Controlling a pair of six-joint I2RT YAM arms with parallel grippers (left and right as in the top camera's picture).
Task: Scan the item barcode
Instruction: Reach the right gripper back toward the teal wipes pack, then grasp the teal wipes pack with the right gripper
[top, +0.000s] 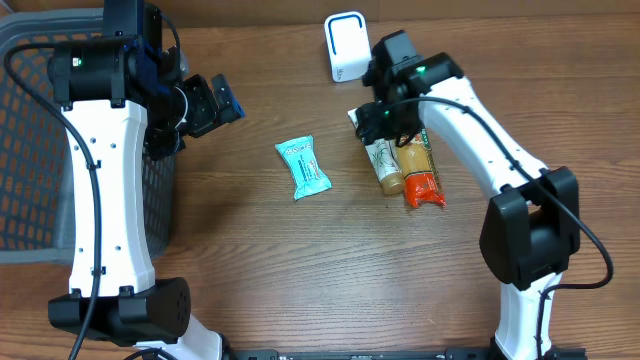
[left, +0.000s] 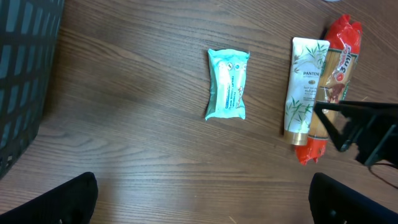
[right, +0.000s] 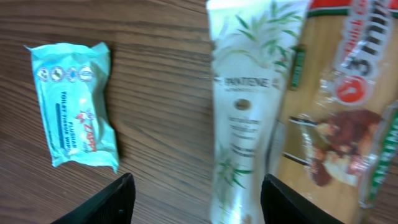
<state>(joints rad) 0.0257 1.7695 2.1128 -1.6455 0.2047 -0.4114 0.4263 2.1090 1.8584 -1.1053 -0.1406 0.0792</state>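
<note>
Three items lie on the wooden table: a teal tissue pack (top: 303, 167) (left: 227, 84) (right: 74, 106), a white Pantene tube (top: 383, 162) (left: 305, 84) (right: 245, 106) and an orange-red food pack (top: 421, 172) (left: 336, 62) (right: 342, 106). No barcode shows on any of them. My right gripper (top: 372, 122) (right: 199, 202) hovers open over the tube's end, which runs between its fingers (right: 106, 202) without being held. My left gripper (top: 225, 105) (left: 205, 208) stands wide open and empty over bare wood, left of the tissue pack. A white scanner (top: 346, 47) stands at the back.
A dark mesh basket (top: 30, 130) (left: 25, 74) fills the table's left side beside the left arm. The tube and the food pack lie touching side by side. The right gripper's body (left: 367, 130) shows at the right edge of the left wrist view.
</note>
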